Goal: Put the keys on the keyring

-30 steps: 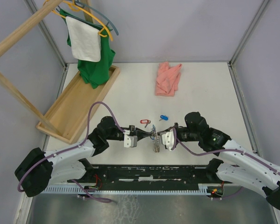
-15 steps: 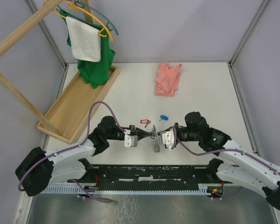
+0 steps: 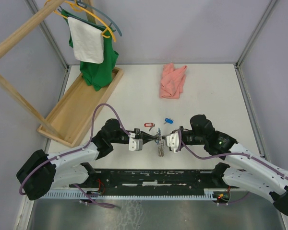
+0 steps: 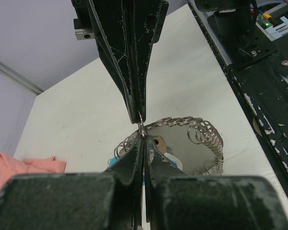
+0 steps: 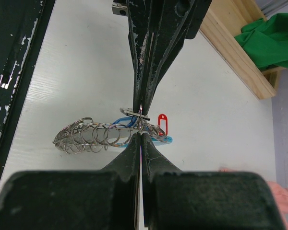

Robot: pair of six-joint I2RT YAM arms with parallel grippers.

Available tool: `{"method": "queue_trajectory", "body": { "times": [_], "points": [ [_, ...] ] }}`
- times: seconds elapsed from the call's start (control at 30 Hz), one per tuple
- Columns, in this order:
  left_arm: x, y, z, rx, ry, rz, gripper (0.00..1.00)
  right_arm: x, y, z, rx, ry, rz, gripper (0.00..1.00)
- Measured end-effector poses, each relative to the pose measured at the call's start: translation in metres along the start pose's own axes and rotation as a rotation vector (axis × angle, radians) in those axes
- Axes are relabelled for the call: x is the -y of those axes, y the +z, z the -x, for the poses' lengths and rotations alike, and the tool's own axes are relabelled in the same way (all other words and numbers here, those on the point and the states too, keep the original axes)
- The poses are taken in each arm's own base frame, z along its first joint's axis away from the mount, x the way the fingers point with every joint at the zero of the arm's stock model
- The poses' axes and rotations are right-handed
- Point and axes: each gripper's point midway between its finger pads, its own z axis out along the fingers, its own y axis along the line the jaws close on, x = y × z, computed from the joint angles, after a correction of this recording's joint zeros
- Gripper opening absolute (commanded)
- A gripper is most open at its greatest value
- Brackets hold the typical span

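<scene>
The left pincer (image 3: 154,140) and the right pincer (image 3: 162,140) meet tip to tip over the near middle of the table (image 3: 216,96), both pressed together, with the keyring (image 3: 160,148) hanging between and below them. A red-tagged key (image 3: 149,125) and a blue-tagged key (image 3: 168,120) lie loose just beyond, near the pincers but apart from them. From the left wrist, the left pincer (image 4: 143,140) is closed on a thin wire ring at the top of the keyring (image 4: 206,136), and the right pincer (image 4: 136,112) comes in from above to the same spot. From the right wrist, the right pincer (image 5: 140,136) pinches the same part of the keyring (image 5: 89,136), facing the left pincer (image 5: 140,108); the red-tagged key (image 5: 162,122) rests on the table behind. The step looks like working the ring open. Whether a key is already held there cannot be told. The next move likely calls for prying a gap while one pincer holds firm.
</scene>
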Motion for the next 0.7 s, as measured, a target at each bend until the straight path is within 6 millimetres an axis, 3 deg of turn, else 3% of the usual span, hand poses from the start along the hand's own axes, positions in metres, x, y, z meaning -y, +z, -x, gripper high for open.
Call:
{"method": "queue_trajectory", "body": {
  "times": [0.7],
  "points": [
    [-0.0009, 0.0027, -0.0013, -0.047, -0.064, -0.039, 0.03, -0.001, 0.0014, 0.0003, -0.008, -0.034, 0.037, 0.01]
  ]
}}
